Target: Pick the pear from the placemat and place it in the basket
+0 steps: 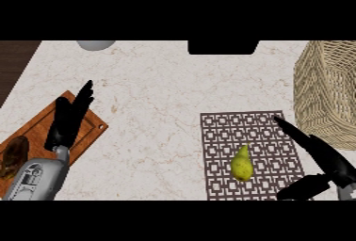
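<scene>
On the counter's (153, 94) right half lies a dark patterned placemat (222, 136), and the pear (241, 164) is on it, a bit below the middle, stem pointing up-view, yellow-green. Pear lies free, nothing touching it.

Right hand (327, 162) comes in from the lower right corner, over the placemat's right edge. It's spread: fingers (288, 127) straight and stretched toward the mat's upper right corner, thumb (306, 187) splayed out low and pointing left toward the pear. Pear sits left of the palm, beyond the tips of fingers and thumb, near but apart from both. Holding nothing.

Wicker basket (327, 89) stands at the right edge, just beyond the placemat's upper right corner; cut off by the frame. Can't see its inside well.

Left hand (66, 122) shows at the left, fingers straight and up, resting over a wooden cutting board (89, 129), holding nothing. A brown item (15, 155) lies on the board's lower left part, can't tell what it is.

At the top edge: a grey rounded object (95, 44) and a black object (222, 47), both cut off.
</scene>
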Controlling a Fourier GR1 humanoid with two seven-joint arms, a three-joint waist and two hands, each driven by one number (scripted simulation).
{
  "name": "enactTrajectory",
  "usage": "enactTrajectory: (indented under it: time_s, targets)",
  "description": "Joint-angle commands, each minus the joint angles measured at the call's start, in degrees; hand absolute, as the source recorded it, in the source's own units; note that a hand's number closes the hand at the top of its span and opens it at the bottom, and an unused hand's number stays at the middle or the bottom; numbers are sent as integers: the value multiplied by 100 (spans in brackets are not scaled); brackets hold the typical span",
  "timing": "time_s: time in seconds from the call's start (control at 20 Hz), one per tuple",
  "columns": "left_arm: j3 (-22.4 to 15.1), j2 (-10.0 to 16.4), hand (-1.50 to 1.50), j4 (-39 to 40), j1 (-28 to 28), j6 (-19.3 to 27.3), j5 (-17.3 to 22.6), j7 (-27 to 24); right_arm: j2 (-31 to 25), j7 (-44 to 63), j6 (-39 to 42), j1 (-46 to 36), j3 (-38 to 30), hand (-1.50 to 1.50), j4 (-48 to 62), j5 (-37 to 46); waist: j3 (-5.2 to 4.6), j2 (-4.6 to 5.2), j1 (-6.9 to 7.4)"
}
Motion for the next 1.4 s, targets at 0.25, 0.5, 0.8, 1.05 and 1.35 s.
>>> enactTrajectory:
  time_s: [0.25, 0.5, 0.8, 1.05, 1.35]
  targets:
    - [439, -79, 0, -76, 331, -401, -226, -272, 801, -221, -191, -148, 59, -150, 372, 859, 0, -2, 3]
    - [373, -333, 0, -126, 139, -334, -465, -56, 1318, -300, -408, -302, 362, -150, 693, 1323, 0, -1, -1]
    - [630, -361, 0, -388, 345, -625, -515, 97, 1502, -74, -139, -637, 85, -150, 957, 1380, 0, -2, 7]
    - [773, -475, 0, -61, 67, -607, -703, -45, 1539, -551, -96, -382, 124, -150, 1301, 1656, -1, 1, -9]
    - [882, -534, 0, -309, 97, -749, -702, 126, 1674, -729, -93, -613, -22, -150, 1802, 1792, 1, 1, 6]
